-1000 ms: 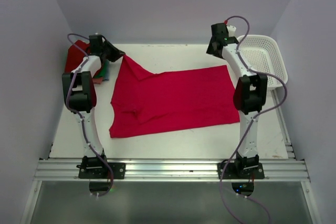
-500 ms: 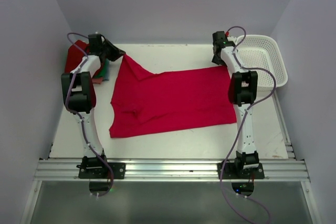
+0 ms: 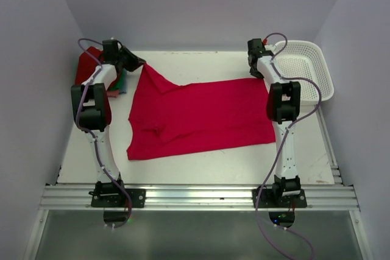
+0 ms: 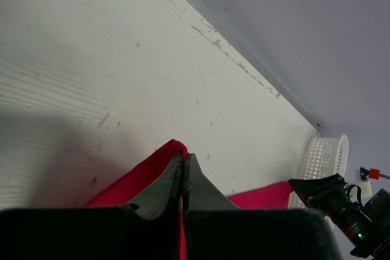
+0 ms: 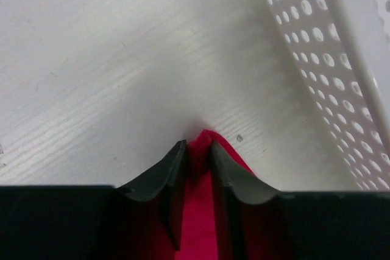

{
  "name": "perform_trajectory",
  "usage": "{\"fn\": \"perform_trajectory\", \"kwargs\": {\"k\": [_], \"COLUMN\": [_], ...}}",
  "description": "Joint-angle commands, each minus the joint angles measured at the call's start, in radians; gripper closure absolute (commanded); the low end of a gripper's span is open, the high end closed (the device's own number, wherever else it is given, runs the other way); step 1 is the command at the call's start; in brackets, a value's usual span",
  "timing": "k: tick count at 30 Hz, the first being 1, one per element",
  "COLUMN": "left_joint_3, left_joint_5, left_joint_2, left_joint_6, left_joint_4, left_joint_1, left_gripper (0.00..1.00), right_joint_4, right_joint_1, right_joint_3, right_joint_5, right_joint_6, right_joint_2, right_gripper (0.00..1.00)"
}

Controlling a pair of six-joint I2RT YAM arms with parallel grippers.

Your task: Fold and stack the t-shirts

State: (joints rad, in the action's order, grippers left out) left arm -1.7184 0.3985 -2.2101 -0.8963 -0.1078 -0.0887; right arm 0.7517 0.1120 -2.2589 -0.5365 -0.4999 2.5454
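Observation:
A crimson-pink t-shirt lies spread across the middle of the table. My left gripper is shut on its far left corner and holds that corner slightly raised. In the left wrist view the fingers press together, with the cloth beside them. At the shirt's far right corner, my right gripper is down on the table. Its jaws stand narrow, pinching a ridge of crimson cloth. Folded t-shirts in dark red and green are stacked at the far left, partly hidden by the left arm.
A white lattice basket stands at the far right corner, close beside the right gripper; its perforated wall fills the right wrist view's upper right. The back wall and side walls close in the table.
The right arm swung down to the shirt's far right corner and its jaws closed from wide onto the cloth. The left arm and the shirt's body have not moved.

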Motion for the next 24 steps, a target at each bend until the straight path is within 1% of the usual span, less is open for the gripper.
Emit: {"fn": "perform_trajectory", "kwargs": {"k": [1, 2, 6, 12, 19, 24], "left_joint_3": [0.013, 0.013, 0.014, 0.010, 0.002, 0.074], "left_joint_5": [0.025, 0.026, 0.031, 0.085, 0.072, 0.091], "left_joint_2": [0.066, 0.069, 0.076, 0.092, 0.165, 0.257], "left_joint_6": [0.026, 0.027, 0.036, 0.039, 0.071, 0.073], "left_joint_4": [-0.006, -0.006, 0.005, 0.040, -0.029, -0.047], "left_joint_1": [-0.009, -0.008, -0.009, -0.013, -0.017, -0.017], "left_gripper": [1.00, 1.00, 1.00, 1.00, 1.00, 1.00], "right_joint_4": [0.031, 0.026, 0.003, -0.055, -0.109, -0.126], "right_joint_1": [-0.014, -0.012, -0.012, -0.012, -0.012, -0.012], "right_joint_3": [0.041, 0.045, 0.071, 0.145, 0.252, 0.320], "right_joint_5": [0.018, 0.018, 0.015, -0.016, -0.049, -0.051], "right_joint_6": [-0.016, -0.015, 0.003, 0.029, 0.052, 0.043], "right_joint_2": [-0.022, -0.025, -0.053, -0.142, -0.292, -0.347], "right_gripper": [0.78, 0.89, 1.00, 1.00, 1.00, 1.00]}}
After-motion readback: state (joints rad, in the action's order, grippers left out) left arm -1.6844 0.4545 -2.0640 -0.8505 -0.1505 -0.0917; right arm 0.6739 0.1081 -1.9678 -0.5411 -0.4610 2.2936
